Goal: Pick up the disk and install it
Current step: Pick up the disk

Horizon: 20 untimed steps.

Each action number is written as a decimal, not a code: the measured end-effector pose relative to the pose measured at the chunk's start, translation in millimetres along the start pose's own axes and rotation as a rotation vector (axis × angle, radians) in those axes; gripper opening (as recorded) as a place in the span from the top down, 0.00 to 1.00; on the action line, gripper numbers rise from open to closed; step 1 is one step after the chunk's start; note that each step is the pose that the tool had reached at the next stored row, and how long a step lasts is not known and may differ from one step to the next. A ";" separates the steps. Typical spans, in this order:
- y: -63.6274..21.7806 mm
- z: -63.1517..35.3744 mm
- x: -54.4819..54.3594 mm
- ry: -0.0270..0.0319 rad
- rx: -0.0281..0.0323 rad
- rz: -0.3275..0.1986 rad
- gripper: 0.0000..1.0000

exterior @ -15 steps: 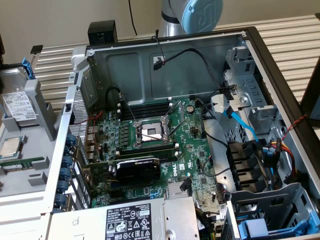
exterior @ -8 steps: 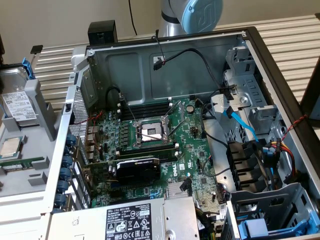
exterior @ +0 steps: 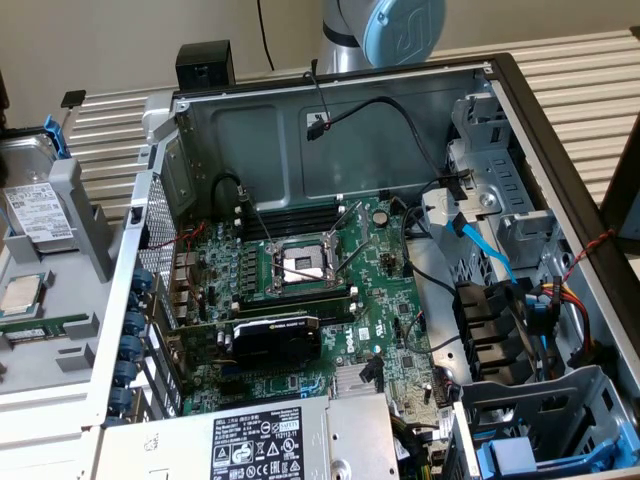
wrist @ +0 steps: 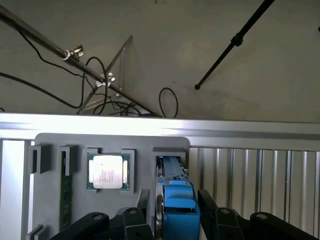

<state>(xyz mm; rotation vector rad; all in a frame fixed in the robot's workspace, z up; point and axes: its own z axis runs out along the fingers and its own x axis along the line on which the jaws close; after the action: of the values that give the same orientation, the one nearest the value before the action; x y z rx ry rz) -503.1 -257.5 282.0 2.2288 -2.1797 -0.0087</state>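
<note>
The disk [exterior: 35, 215], silver with a white label and a blue carrier frame, stands in a slot of the grey holder tray [exterior: 85, 215] at the exterior view's far left, outside the computer case. In the wrist view the disk [wrist: 172, 172] is seen edge-on, blue carrier uppermost. My gripper [wrist: 175, 215] hovers above it, open, one black finger [wrist: 137, 220] on each side of the carrier in the picture and not touching it. The arm's blue-capped joint [exterior: 400, 25] sits behind the case.
The open computer case [exterior: 330, 110] holds the motherboard [exterior: 300, 270], loose cables and a grey power supply [exterior: 270, 440]. A drive cage with blue parts [exterior: 520, 455] is at the lower right. A CPU chip [wrist: 107, 171] and a memory stick [wrist: 65, 192] lie in the tray.
</note>
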 end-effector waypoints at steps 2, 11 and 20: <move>0.0 0.4 0.0 0.0000 0.0004 0.000 0.49; 0.0 1.7 0.0 0.0001 0.0021 0.000 0.49; 0.0 2.7 -0.4 0.0009 0.0025 0.000 0.49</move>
<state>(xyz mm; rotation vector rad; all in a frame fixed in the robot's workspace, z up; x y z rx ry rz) -503.1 -257.1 279.4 2.2297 -2.1804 -0.0049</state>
